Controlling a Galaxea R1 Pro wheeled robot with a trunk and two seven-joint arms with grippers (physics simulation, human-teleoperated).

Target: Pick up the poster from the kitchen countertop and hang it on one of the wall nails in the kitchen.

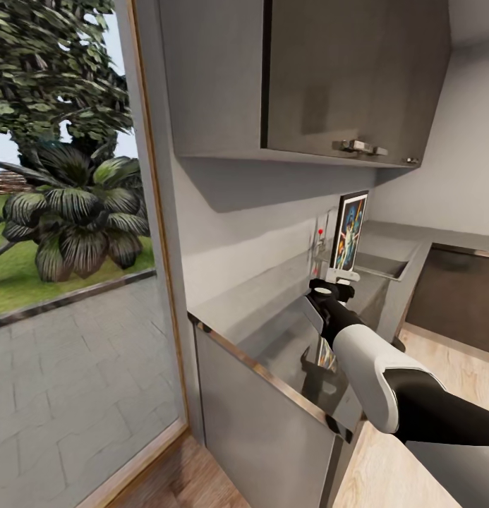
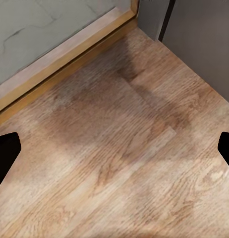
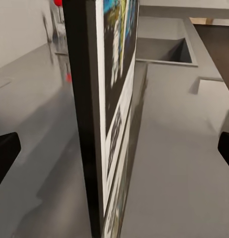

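Poster [image 1: 348, 232] upright above outstretched right claw [image 1: 331, 288]

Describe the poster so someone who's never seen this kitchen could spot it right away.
Look along the dark grey kitchen countertop under the wall cabinet, toward the sink. The poster stands upright there, just beyond the right gripper. It is the only colourful, black-framed rectangle among plain grey surfaces.

A grey wall cabinet [image 1: 343, 77] filled the upper centre of the head view, with a glass door [image 1: 75, 268] at the left showing a broad-leaved plant [image 1: 75, 212] and paving [image 1: 68, 367]. A sink basin [image 1: 382, 266] lay at centre right. Pale wooden floor [image 2: 124, 168] ran along the bottom.
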